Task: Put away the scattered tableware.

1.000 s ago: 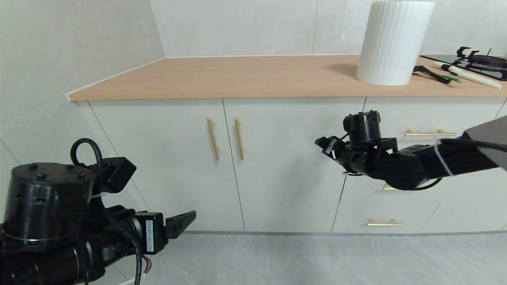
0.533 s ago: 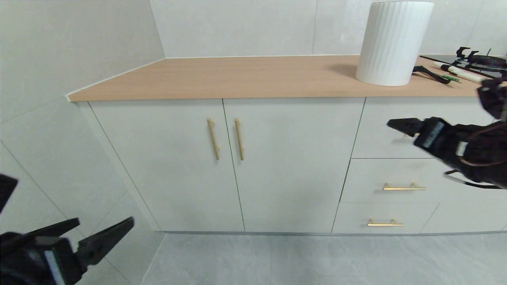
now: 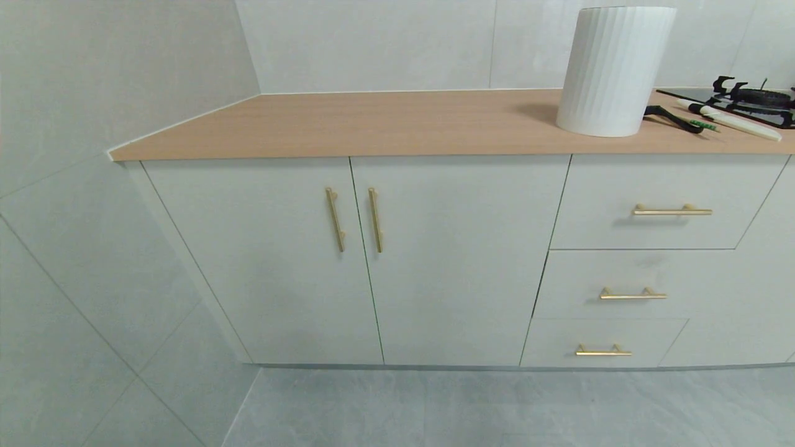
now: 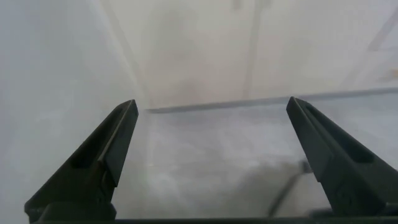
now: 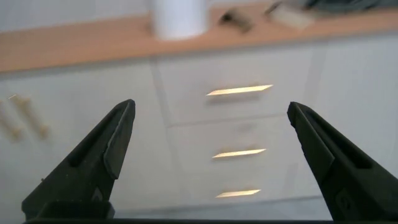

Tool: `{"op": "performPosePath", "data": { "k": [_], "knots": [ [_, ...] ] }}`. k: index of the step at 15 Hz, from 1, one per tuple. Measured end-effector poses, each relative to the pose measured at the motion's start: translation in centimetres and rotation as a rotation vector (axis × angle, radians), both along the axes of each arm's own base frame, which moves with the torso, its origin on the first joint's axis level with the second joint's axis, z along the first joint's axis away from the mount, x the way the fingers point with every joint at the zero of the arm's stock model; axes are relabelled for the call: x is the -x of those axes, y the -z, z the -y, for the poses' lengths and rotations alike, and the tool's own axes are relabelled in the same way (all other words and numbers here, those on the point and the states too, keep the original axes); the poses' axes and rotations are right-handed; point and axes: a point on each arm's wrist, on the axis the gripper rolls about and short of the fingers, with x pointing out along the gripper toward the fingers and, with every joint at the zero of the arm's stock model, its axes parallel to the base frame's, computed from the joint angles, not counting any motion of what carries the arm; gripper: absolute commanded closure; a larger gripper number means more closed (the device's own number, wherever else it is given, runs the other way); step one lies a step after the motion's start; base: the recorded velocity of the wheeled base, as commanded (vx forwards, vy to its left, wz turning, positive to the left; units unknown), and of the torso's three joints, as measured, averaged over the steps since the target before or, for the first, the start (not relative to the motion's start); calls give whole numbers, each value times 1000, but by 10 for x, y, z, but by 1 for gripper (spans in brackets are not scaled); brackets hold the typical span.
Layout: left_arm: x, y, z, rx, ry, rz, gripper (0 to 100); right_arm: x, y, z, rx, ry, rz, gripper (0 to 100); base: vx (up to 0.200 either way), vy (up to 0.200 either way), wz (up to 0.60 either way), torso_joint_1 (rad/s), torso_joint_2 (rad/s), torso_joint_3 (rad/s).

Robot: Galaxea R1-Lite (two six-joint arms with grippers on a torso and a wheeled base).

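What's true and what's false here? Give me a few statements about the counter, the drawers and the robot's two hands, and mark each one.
1. The white ribbed container stands upright on the wooden countertop. True.
2. The top drawer is pulled open. False: it is shut, as are the two below it.
3. The left hand is open and holds nothing. True.
4. The right hand is shut on a spoon. False: it is open and empty.
5. A black-handled utensil lies on the countertop beside the container. True.
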Motion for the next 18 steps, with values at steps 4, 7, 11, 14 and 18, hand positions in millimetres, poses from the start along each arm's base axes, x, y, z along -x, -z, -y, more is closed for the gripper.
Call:
{"op": "performPosePath", "data": {
  "k": [4, 7, 11, 14, 18],
  "knots": [
    [14, 16, -1, 39, -264, 91, 0, 63, 46, 6, 101, 166, 59, 0, 0, 0, 0, 0, 0, 0],
    [10, 34, 3, 33, -374, 109, 0, 62, 90, 4, 100, 232, 61, 0, 0, 0, 0, 0, 0, 0],
    [-1, 65, 8, 22, -355, 214, 0, 42, 142, 1, 104, 112, -30, 0, 0, 0, 0, 0, 0, 0],
    [-4, 74, 14, 43, -83, 198, 0, 38, 161, -4, 122, -83, -160, 0, 0, 0, 0, 0, 0, 0],
    [-5, 79, 16, 86, -16, 172, 0, 38, 164, -6, 173, -200, -178, 0, 0, 0, 0, 0, 0, 0]
  ]
}}
